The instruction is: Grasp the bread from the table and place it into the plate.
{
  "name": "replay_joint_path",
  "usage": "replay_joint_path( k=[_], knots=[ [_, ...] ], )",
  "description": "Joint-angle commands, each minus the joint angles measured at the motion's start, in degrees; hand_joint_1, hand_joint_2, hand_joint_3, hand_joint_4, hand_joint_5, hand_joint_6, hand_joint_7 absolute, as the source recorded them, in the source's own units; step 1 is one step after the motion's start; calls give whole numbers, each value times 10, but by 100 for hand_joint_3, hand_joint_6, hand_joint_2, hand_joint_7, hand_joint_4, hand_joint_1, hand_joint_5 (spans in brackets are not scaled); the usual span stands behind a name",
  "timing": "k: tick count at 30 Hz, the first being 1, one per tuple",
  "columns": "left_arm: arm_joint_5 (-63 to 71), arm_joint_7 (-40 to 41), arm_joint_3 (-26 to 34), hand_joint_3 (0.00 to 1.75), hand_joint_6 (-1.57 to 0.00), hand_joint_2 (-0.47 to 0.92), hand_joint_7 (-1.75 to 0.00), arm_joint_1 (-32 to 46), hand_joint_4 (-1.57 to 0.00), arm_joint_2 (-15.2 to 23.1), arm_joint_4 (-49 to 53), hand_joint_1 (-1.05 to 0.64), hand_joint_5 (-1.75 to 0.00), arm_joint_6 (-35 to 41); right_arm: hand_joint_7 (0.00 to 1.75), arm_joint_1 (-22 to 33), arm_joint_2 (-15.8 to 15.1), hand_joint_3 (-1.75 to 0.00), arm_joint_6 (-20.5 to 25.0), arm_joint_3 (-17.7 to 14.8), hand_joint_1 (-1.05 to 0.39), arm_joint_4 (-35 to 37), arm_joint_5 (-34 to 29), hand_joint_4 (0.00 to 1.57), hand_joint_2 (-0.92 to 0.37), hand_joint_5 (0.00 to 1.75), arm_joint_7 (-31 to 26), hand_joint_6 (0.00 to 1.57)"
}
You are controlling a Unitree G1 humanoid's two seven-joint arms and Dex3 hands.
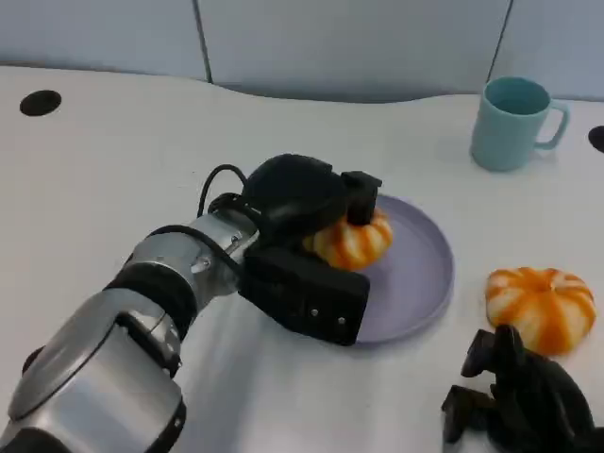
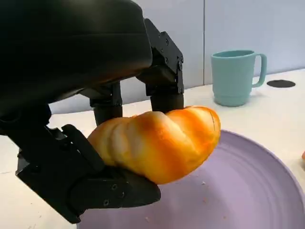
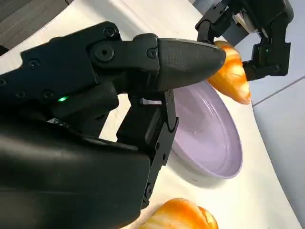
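Note:
My left hand [image 1: 307, 222] grips an orange-and-white striped bread [image 1: 351, 241] and holds it just above the left part of the lilac plate [image 1: 420, 274]. In the left wrist view the bread [image 2: 159, 140] sits pinched between fingers [image 2: 164, 81] above and the thumb below, over the plate [image 2: 257, 191]. A second striped bread [image 1: 541, 307] lies on the table right of the plate. My right hand [image 1: 519, 396] rests low at the front right, just in front of that bread, holding nothing, fingers closed. The right wrist view shows the plate [image 3: 209, 138], the held bread [image 3: 231, 71] and the second bread [image 3: 178, 217].
A teal mug [image 1: 514, 123] stands at the back right, behind the plate. Two dark round holes [image 1: 40, 102] mark the white table's far left and far right edges. Grey wall panels rise behind the table.

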Motion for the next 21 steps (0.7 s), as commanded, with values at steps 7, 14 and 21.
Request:
replay_joint_path(
  k=[7, 14, 21],
  knots=[
    [-20, -48, 15, 72, -70, 73, -152, -2, -80, 0, 1, -27, -169, 0, 131, 10, -1, -48, 5, 0, -45, 0, -1, 129, -92, 127, -7, 112],
    [-46, -91, 37, 14, -69, 91, -24, 4, -59, -1, -2, -34, -103, -8, 131, 10, -3, -47, 6, 0, -45, -1, -2, 128, -92, 127, -7, 111],
    [-44, -117, 36, 9, -31, 92, 0, -3, -12, -2, -4, -52, -66, 4, 131, 10, -3, -48, 1, 1, -45, 1, -3, 128, -92, 128, -3, 112]
  ],
)
